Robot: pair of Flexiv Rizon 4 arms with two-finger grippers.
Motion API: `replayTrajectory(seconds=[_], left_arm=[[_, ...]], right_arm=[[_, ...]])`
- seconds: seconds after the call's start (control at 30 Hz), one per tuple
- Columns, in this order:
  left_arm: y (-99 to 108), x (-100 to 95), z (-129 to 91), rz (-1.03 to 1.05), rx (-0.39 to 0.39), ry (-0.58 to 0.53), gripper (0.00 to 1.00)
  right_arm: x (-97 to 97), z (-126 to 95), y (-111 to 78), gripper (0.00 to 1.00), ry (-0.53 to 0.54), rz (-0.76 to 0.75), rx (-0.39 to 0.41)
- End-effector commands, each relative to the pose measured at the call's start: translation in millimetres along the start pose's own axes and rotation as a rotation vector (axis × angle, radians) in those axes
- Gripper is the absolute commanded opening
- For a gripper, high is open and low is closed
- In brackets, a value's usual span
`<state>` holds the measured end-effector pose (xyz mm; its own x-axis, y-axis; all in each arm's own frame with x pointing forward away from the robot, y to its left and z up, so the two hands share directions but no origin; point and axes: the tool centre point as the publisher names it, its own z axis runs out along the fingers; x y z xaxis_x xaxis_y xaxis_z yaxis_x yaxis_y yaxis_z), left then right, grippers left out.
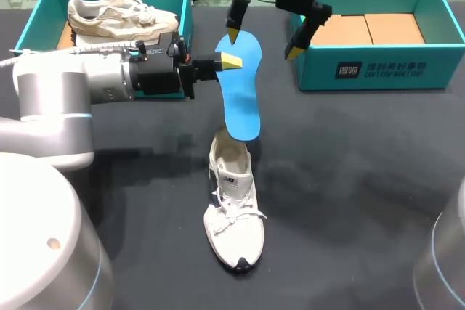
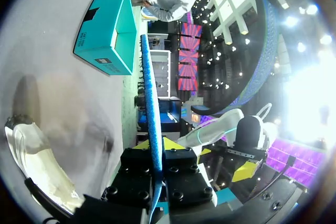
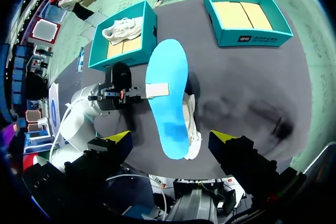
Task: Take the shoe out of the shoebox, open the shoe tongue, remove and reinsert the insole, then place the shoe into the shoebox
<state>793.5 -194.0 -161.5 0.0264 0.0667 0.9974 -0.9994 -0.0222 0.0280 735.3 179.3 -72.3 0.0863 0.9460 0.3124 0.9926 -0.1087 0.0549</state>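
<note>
**Head view:** the left tool (image 1: pixel 231 61) pinches the blue insole (image 1: pixel 241 96) at its edge, with the lower end at the mouth of the white shoe (image 1: pixel 232 212) on the counter (image 1: pixel 349 179). The right tool (image 1: pixel 263 43) hangs empty, fingers wide apart.

**Left wrist view:** the insole shows edge-on between the fingers.

**Right wrist view:** the insole overlies the shoe (best fed in aligned with the opening).

**Count:** one insole; two shoes, the second shoe (image 1: pixel 120 14) lying in the left shoebox (image 1: pixel 36 12); two boxes, counting the right shoebox (image 1: pixel 407 70).

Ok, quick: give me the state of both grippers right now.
Left gripper: shut on the blue insole, held above the white sneaker.
Right gripper: open, holding nothing.
</note>
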Motion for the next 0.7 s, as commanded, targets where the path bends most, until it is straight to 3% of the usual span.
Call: replayTrajectory(seconds=[0.03,0.37,0.7], left_arm=[[0,-0.2,-1,0.000,-0.002,-0.002,0.00],[0,-0.2,-1,0.000,-0.002,-0.002,0.00],[0,-0.2,-1,0.000,-0.002,-0.002,0.00]], right_arm=[[-20.9,10,-1.9,1.00,0.438,0.030,0.000],[-53.3,29,-5.6,1.00,0.635,0.088,-0.002],[-63.4,31,1.3,1.00,0.798,0.091,-0.012]])
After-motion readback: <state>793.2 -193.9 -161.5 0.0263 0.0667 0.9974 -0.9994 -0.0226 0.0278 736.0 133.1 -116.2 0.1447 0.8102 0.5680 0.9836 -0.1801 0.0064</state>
